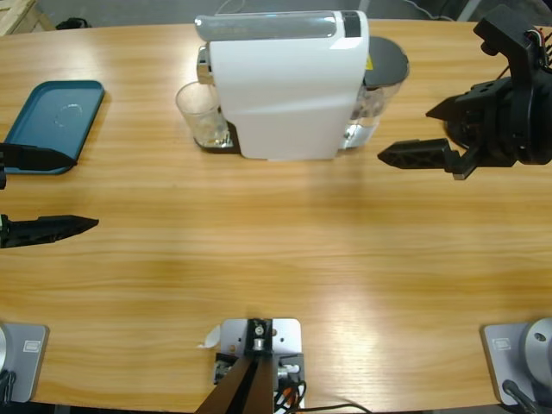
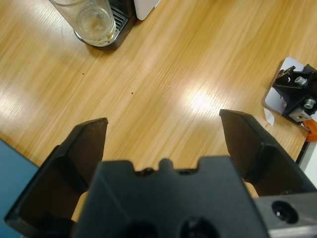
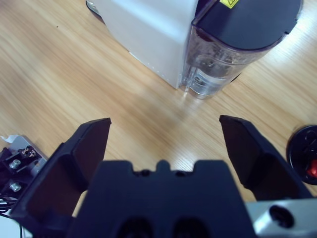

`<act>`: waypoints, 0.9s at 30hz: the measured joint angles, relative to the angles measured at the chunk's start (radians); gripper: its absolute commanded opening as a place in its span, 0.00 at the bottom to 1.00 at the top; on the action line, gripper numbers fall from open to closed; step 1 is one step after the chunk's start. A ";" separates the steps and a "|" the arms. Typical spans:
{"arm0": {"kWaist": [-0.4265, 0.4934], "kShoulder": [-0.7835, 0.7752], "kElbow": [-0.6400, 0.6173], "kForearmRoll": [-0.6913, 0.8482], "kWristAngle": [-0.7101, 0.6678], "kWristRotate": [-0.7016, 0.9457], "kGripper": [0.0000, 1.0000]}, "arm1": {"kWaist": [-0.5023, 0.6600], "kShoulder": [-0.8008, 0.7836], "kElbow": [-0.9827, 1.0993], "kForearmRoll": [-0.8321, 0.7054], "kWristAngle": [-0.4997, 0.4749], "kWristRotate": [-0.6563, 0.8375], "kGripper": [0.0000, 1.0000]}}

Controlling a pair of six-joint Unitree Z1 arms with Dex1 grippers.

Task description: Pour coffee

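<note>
Nearest the camera the wooden desk [image 1: 285,259] lies bare; at its left edge the left gripper [image 1: 52,194] holds its 2 jaws wide with nothing between them, and at the right the right gripper [image 1: 435,142] likewise stands spread and empty, aimed toward the machine's clear water tank [image 3: 223,59]; further back, a clear glass [image 1: 203,116] stands on the drip tray of the white coffee machine [image 1: 289,86], touching its front; the coffee [image 2: 96,32] looks like no more than a thin amber residue at the bottom of that glass, so I judge the brewing done or barely begun, and the pouring itself is not yet started; the glass is ungrasped; a teal tray [image 1: 56,121] sits far left, near the left jaws; nothing blocks the way to the glass.
</note>
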 measured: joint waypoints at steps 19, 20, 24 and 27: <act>0.000 0.000 0.000 0.031 -0.021 -0.006 0.98 | 0.000 -0.086 0.044 0.086 0.000 0.000 1.00; 0.000 0.000 0.000 0.033 -0.021 -0.006 0.98 | 0.000 -0.088 0.044 0.088 0.000 0.000 1.00; 0.000 0.000 -0.001 0.034 -0.021 -0.006 0.98 | 0.000 -0.097 0.044 0.089 0.000 0.000 1.00; 0.000 0.000 -0.001 0.035 -0.021 -0.006 0.98 | 0.000 -0.097 0.044 0.089 0.000 0.000 1.00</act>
